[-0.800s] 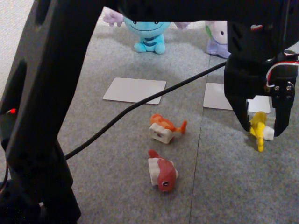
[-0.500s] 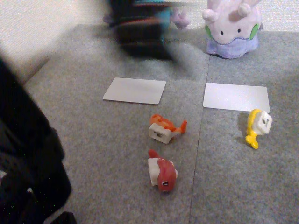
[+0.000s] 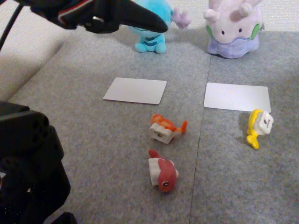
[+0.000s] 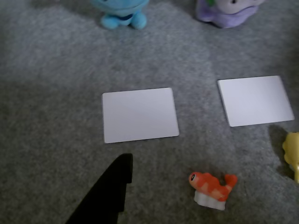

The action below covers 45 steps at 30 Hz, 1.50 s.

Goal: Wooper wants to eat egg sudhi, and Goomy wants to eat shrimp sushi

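Gripper (image 3: 156, 25) – raised before Wooper (image 3: 149, 35), empty; jaws open | egg sudhi (image 3: 259, 126) – tipped, just below right card (image 3: 237, 96) | shrimp sushi (image 3: 166, 128) – below left card (image 3: 135, 90) | risk: each piece nearer the wrong plush – Goomy (image 3: 232, 30) might get egg.

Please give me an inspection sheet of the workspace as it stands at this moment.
Surface: grey carpet with two white cards, one before the blue plush, one before the lilac plush; both bare.
Job's things: shrimp sushi on carpet below the first card; egg sushi at the second card's lower edge, tipped on its side.
Clutter: red-topped sushi nearest the camera.
Grippers: gripper raised at upper left, holding nothing; open.
Cables: black cable at top left.
Surroundings: pale wall left of the carpet.
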Each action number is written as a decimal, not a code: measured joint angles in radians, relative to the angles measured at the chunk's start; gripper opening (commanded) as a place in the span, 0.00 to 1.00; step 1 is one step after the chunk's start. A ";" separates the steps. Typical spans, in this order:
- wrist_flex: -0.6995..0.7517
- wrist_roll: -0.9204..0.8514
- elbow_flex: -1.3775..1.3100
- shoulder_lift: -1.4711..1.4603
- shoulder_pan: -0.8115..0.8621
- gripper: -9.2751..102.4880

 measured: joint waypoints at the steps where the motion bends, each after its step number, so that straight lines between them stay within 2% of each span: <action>1: 0.000 0.000 0.000 0.000 0.000 0.46; 23: 0.000 0.000 -0.018 -0.009 0.057 0.46; 29: -0.006 0.000 -0.086 -0.164 0.067 0.46; 35: 0.005 0.005 -0.265 -0.387 0.178 0.46; 39: 0.064 -0.020 -0.399 -0.546 0.227 0.46; 45: 0.258 -0.132 -0.614 -0.729 0.258 0.46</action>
